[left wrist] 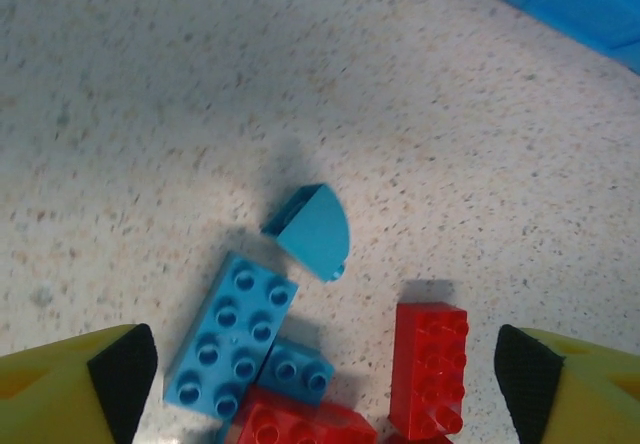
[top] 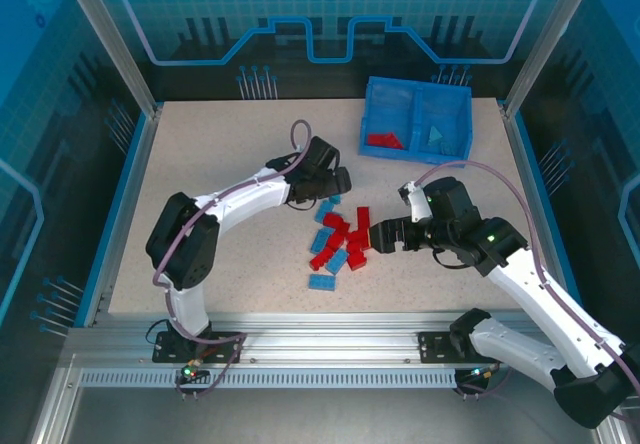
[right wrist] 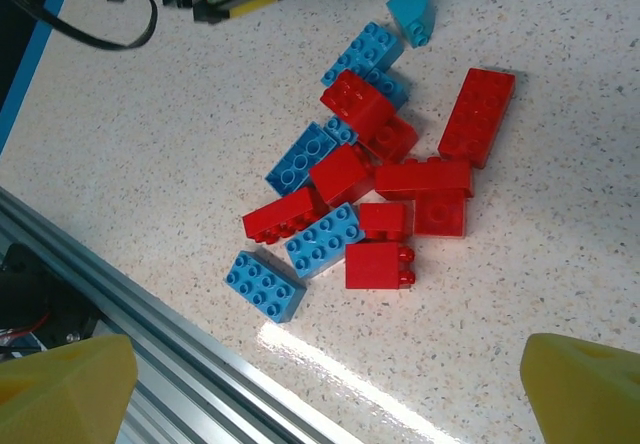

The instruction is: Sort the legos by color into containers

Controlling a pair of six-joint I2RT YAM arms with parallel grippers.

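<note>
Red and blue legos [top: 338, 242] lie heaped and touching at the middle of the surface [top: 220, 144]. The bin [top: 420, 88] sits at the far right corner. I read the left claw [top: 342, 179] as released above the heap's far end, and the right claw [top: 377, 236] as released just beside it. Risk: closing may pinch a neighbouring wrong-colour brick, and the converging arms may collide.
</note>
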